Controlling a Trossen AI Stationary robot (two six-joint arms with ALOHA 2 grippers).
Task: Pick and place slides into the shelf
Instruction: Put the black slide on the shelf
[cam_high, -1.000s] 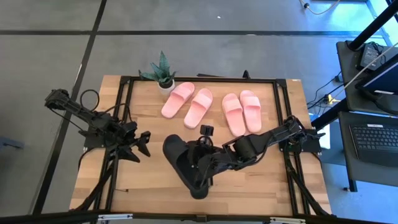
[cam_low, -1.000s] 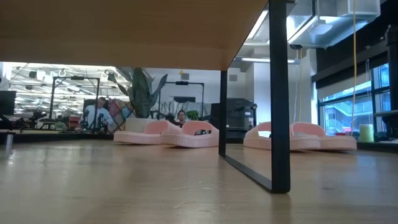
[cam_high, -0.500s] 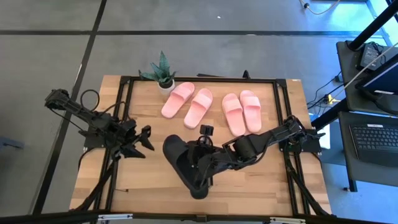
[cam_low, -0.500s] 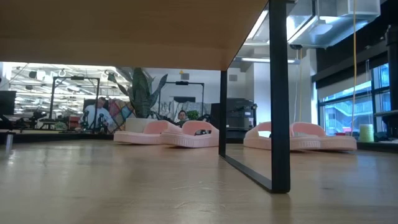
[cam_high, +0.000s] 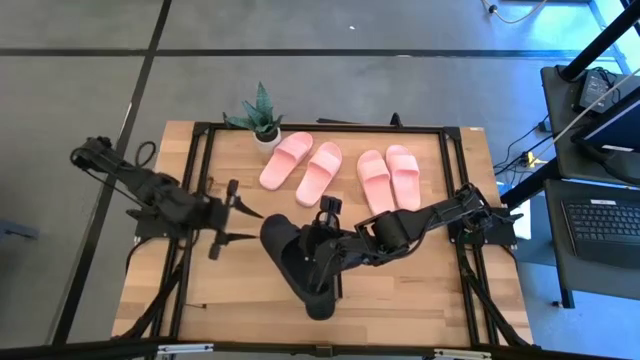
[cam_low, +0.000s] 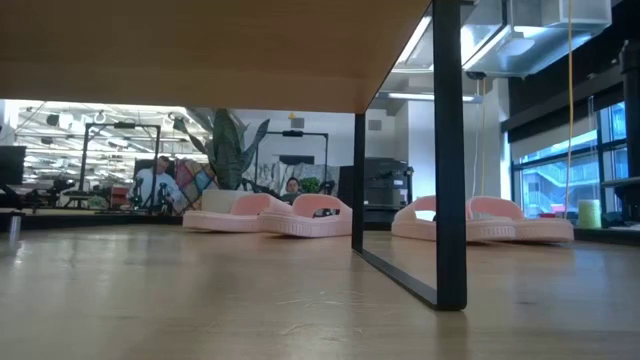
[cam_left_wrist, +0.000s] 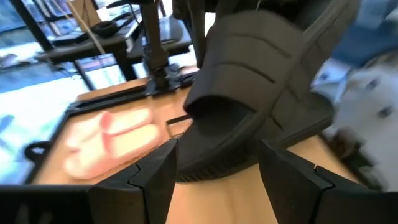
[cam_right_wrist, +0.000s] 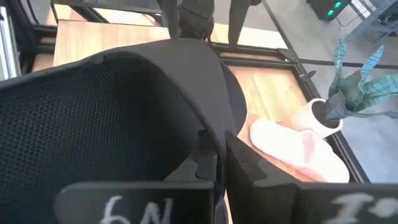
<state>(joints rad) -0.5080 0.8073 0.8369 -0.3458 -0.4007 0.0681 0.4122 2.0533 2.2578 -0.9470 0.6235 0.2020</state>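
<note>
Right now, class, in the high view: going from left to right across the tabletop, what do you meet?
Left claw → black slide held by the right claw → right-hand pink pair → right arm's base.

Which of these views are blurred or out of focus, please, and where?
Left wrist view: the black slide is soft with blur, and the area beside it smears white. Right wrist view: the near strap is fuzzy, the potted plant clearer. Low view: the pink slides are backlit by bright windows.
</note>
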